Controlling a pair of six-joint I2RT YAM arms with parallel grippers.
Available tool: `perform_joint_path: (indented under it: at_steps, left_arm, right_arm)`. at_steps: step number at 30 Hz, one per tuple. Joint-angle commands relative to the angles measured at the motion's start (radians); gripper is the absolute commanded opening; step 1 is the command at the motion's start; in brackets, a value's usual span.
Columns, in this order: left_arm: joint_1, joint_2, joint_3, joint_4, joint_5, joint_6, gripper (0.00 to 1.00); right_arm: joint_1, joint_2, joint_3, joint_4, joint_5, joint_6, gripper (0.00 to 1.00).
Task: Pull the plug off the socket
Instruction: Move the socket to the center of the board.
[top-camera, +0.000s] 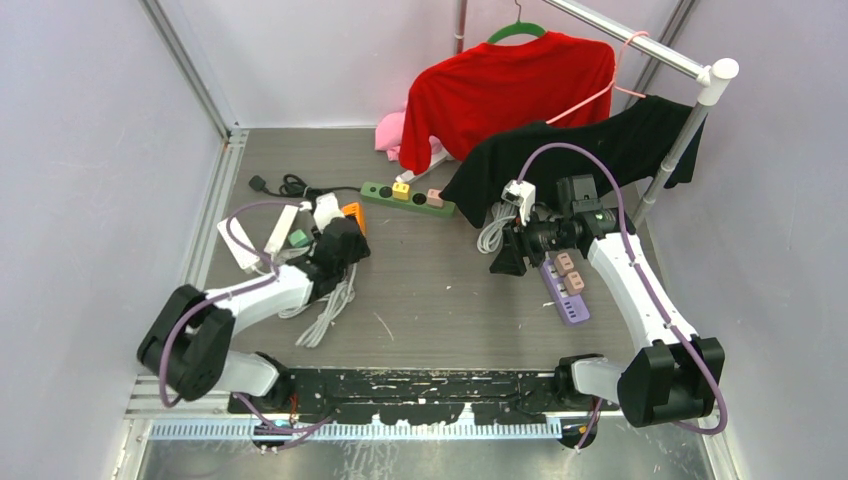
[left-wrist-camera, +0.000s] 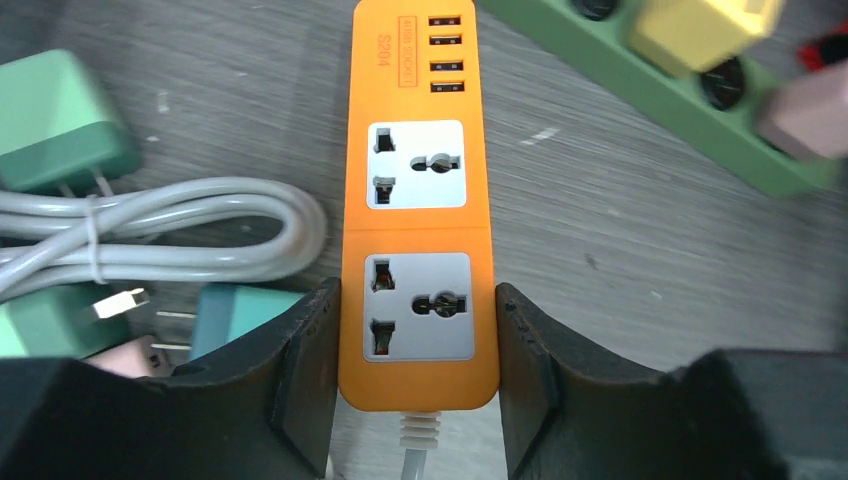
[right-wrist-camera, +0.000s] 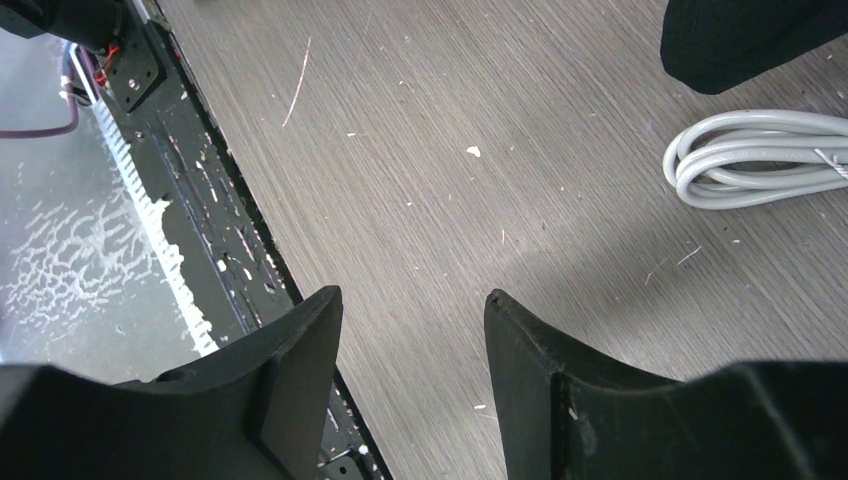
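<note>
Left side of desk, crowded: orange power strip lies lengthwise, its cord end between the left fingers, which press both long sides, clamped on it. Both its sockets and the USB row sit empty. Close on its left: coiled grey cable, green adapter, teal adapter just beside the finger.

Green strip toward the far edge carries a yellow plug and a pink plug. Purple strip near the right edge carries two pink plugs. Cannot tell which plug is meant.

Only the left wrist view shows the empty sockets; only the top view shows the purple strip and most of the red garment and the black garment hanging at the far right.

Right fingers apart, nothing between them, bare desk below, second grey cable off to one side.

Left arm low, reaching forward, wrist tipped down. Right arm raised, wrist turned left
</note>
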Motion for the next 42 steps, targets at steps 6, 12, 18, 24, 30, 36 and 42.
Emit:
perform_joint_path:
  at_steps: [6,12,18,24,30,36,42]
  left_arm:
    - [0.073,0.298,0.321,-0.397,-0.215,-0.113,0.02]
    - [0.081,0.428,0.481,-0.622,-0.216,-0.147,0.65]
    - [0.081,0.34,0.449,-0.575,-0.167,-0.097,0.8]
    - [0.082,0.18,0.45,-0.594,-0.05,-0.056,0.86]
    - [0.081,-0.017,0.434,-0.503,0.239,0.096,0.91]
    - [0.081,-0.2,0.486,-0.335,0.696,0.246,0.98]
    - [0.081,-0.184,0.58,-0.345,0.847,0.401,1.0]
  right_arm:
    - [-0.003,-0.042,-0.002,0.027,-0.028,-0.006,0.6]
    - [-0.003,-0.041,-0.003,0.028,-0.025,-0.009,0.6]
    - [-0.003,-0.036,-0.006,0.03,-0.021,-0.009,0.6]
    - [-0.003,-0.035,-0.01,0.035,-0.002,-0.013,0.6]
    - [-0.009,-0.031,-0.015,0.036,0.016,-0.024,0.6]
    - [-0.054,-0.047,-0.016,0.035,-0.007,-0.027,0.6]
    - [-0.113,-0.068,-0.023,0.035,-0.066,-0.043,0.6]
